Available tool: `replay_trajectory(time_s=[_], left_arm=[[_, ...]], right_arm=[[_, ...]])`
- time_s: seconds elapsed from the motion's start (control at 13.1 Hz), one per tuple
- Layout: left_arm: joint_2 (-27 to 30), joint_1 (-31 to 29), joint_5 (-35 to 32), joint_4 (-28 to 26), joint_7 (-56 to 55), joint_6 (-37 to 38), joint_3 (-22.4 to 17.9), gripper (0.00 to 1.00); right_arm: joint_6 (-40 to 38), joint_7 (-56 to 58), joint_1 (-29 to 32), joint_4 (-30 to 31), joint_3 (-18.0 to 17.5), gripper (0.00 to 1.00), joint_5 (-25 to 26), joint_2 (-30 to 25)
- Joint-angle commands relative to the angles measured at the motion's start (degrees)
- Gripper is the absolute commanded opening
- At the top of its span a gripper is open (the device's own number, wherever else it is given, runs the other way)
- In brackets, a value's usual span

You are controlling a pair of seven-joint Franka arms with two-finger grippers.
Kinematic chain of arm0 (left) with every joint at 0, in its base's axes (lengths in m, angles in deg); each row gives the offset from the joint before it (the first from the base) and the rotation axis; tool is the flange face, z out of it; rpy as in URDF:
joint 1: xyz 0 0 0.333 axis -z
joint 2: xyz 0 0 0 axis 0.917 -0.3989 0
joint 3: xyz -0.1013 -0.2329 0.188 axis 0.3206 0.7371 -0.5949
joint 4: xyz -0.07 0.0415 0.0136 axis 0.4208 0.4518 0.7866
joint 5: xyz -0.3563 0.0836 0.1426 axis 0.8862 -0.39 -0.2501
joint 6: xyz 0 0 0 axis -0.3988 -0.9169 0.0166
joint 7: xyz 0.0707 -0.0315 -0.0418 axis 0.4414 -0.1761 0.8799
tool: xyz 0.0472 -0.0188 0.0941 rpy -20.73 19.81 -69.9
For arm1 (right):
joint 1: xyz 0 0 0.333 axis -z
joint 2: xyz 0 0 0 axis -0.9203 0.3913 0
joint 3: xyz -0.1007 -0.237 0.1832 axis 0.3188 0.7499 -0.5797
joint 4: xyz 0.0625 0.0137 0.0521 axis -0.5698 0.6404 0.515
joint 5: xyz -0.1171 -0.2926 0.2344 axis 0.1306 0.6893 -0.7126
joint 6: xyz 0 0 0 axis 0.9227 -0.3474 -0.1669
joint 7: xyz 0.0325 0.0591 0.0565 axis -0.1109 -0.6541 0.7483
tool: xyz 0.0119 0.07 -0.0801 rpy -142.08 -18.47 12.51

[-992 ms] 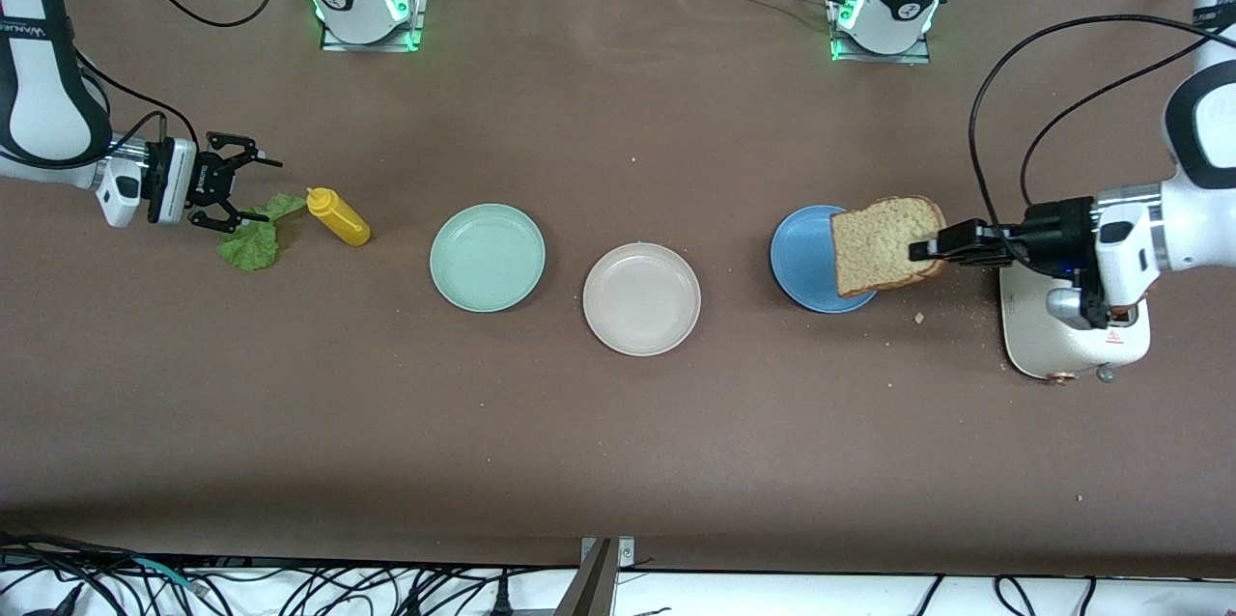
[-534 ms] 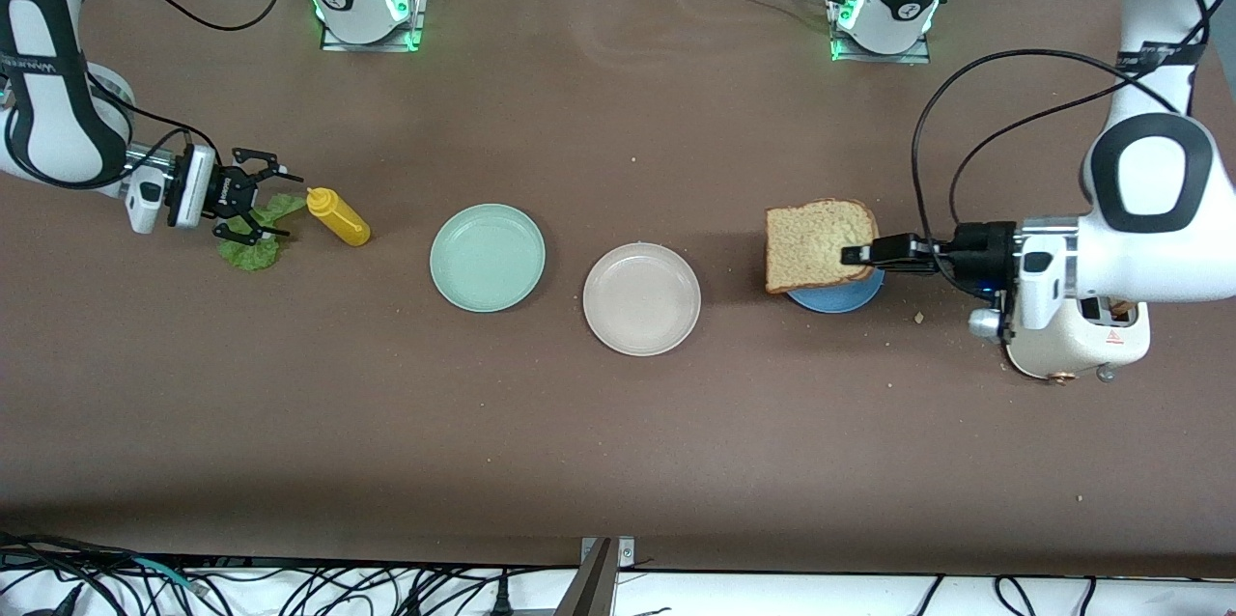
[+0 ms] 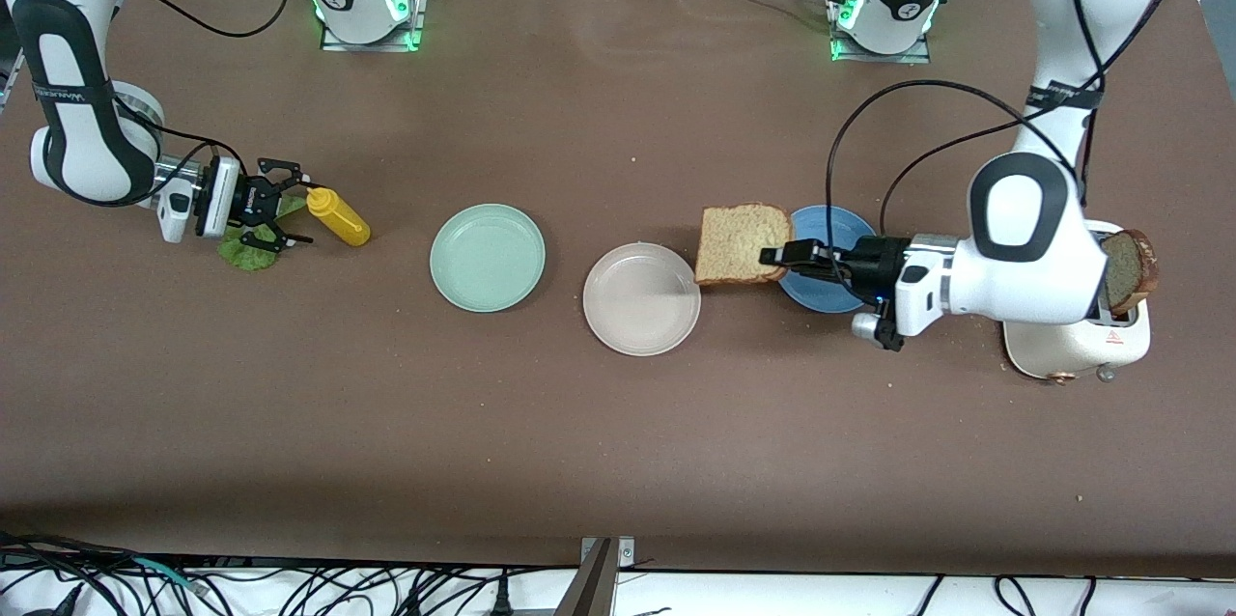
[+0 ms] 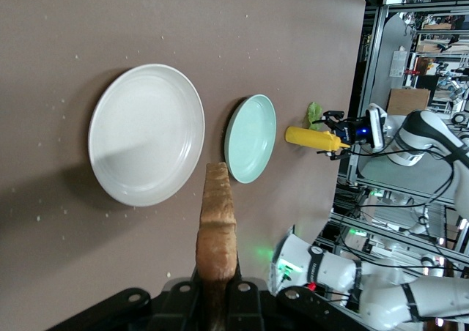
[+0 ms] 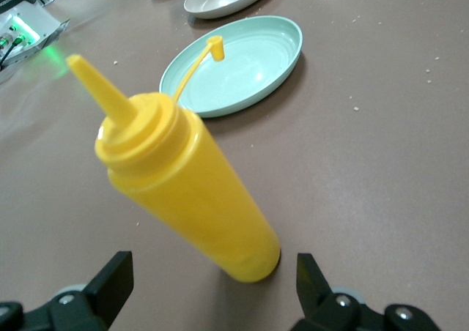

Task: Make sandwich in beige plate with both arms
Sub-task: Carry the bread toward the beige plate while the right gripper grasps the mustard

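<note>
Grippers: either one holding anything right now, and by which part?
Left gripper is shut on the bread slice, pinching its edge, between the blue plate and beige plate. Right gripper is open, holding nothing, at the yellow squeeze bottle.

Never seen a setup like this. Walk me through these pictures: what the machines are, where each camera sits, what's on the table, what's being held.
Two white robot arms work at a brown table. One picture looks down from across the table; the other two come from cameras on each arm's wrist.

The left gripper is shut on a bread slice, carried between the blue plate and beige plate. The right gripper, fingers open, is at the yellow bottle, over the lettuce. A mint plate lies beside the beige one. Another slice sticks out of the toaster.
</note>
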Motion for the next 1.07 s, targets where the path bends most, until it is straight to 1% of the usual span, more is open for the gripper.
replay_trajectory(time_s=[0.0,0.08,0.15,0.31,0.38,0.46,0.61,0.69,0.76,0.92,0.99], left_arm=[[-2.7,1.4,4.3,1.1,6.7,-1.6,-0.5,0.00],[-2.7,2.0,4.5,0.7,8.6,-2.2,-0.5,0.00],[-3.4,2.6,4.6,0.6,8.9,-3.8,-0.5,0.00],[-4.2,4.2,5.6,0.5,8.9,-6.5,-0.5,0.00],[-5.1,4.2,5.6,0.6,9.0,-6.5,-0.5,0.00],[-6.1,4.4,5.6,0.7,9.1,-6.6,-0.5,0.00],[-6.8,4.9,6.4,0.8,10.2,-6.8,-0.5,0.00],[-7.2,4.9,8.2,0.7,12.2,-6.8,-0.5,0.00],[-8.2,4.9,9.0,0.7,13.9,-6.8,-0.5,0.00],[-8.6,5.0,9.5,0.7,14.5,-6.8,-0.5,0.00],[-8.7,5.3,9.8,0.7,14.5,-6.9,-0.5,0.00]], right_arm=[[-0.1,2.2,-2.1,-0.3,0.3,0.99,-3.6,1.3],[0.1,3.1,-2.2,-0.3,0.3,0.99,-4.0,2.0],[-0.1,4.3,-2.2,-0.3,0.3,0.99,-5.8,3.0],[-0.4,6.5,-2.2,-0.3,0.3,0.98,-7.7,4.8],[-0.4,6.7,-2.6,-0.2,0.3,0.90,-8.2,5.0],[-0.1,7.1,-3.0,-0.2,0.3,0.64,-8.2,4.9],[0.0,7.3,-3.0,-0.2,0.3,0.33,-8.9,4.8],[0.1,7.3,-3.5,-0.2,0.3,0.18,-9.5,4.7],[0.2,7.3,-3.6,-0.3,0.4,0.10,-9.5,4.6],[1.7,6.8,-4.9,-1.1,0.4,0.06,-9.5,3.8],[4.0,6.1,-6.8,-2.0,0.6,0.06,-9.3,3.1]])
